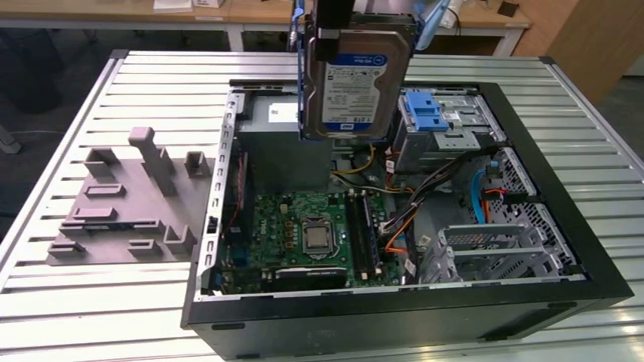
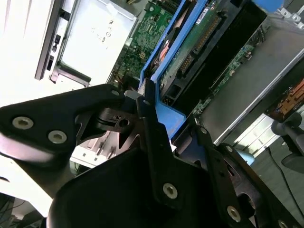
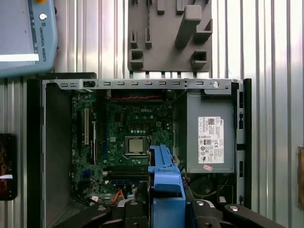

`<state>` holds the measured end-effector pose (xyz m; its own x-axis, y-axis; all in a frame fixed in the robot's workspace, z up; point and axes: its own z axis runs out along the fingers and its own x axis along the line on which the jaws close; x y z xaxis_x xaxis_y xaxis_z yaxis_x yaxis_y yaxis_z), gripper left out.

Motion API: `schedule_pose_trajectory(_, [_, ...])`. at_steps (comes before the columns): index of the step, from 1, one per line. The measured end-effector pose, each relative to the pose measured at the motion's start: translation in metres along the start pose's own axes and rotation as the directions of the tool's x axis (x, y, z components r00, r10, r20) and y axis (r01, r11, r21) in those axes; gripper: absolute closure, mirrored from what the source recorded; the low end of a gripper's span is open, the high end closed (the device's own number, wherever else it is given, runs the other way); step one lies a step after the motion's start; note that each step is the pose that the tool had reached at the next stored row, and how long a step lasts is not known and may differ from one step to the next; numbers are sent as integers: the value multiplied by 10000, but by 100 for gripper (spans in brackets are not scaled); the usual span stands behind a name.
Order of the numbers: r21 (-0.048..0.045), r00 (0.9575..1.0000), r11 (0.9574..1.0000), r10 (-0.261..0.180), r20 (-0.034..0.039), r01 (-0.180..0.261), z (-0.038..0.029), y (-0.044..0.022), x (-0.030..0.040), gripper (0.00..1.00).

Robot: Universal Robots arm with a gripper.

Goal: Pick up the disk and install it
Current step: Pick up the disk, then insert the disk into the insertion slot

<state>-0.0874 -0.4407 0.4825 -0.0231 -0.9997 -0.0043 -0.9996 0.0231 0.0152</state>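
The disk [image 1: 354, 84] hangs upright in the air above the back of the open computer case [image 1: 544, 188], its white-and-blue label facing the exterior camera and blue carrier rails along its edges. My gripper [image 1: 332, 26] is shut on its upper end. In the second wrist view the black fingers [image 2: 148, 123] clamp the blue end handle [image 2: 166, 116], and the disk's circuit-board side [image 2: 199, 42] runs away from the camera. In the first wrist view the blue carrier [image 3: 164, 173] sticks out from the gripper [image 3: 164, 211] over the motherboard [image 3: 135, 123].
Inside the case are a grey power-supply box [image 3: 211, 140], a metal drive cage with a blue latch bracket [image 1: 433, 113], cables and metal bays [image 1: 503, 241]. A grey fixture block [image 1: 126, 200] lies on the slatted table [image 1: 60, 317] at the exterior view's left. A pendant [image 3: 23, 38] lies beside the case.
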Motion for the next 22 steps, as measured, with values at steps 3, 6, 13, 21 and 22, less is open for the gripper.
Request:
schedule_pose_trajectory(3, [1, 10000, 10000, 3, 1, -3, 3, -41, 4, 64])
schedule_pose_trajectory(6, [0, 10000, 10000, 4, 0, -4, 3, -48, 3, 64])
schedule_pose_trajectory(13, [0, 10000, 10000, 4, 0, -4, 3, -58, 3, 64])
schedule_pose_trajectory(21, [0, 10000, 10000, 4, 0, -4, 5, -60, 45, 64])
schedule_pose_trajectory(22, [-1, 10000, 10000, 4, -1, -4, 9, -63, 179, 64])
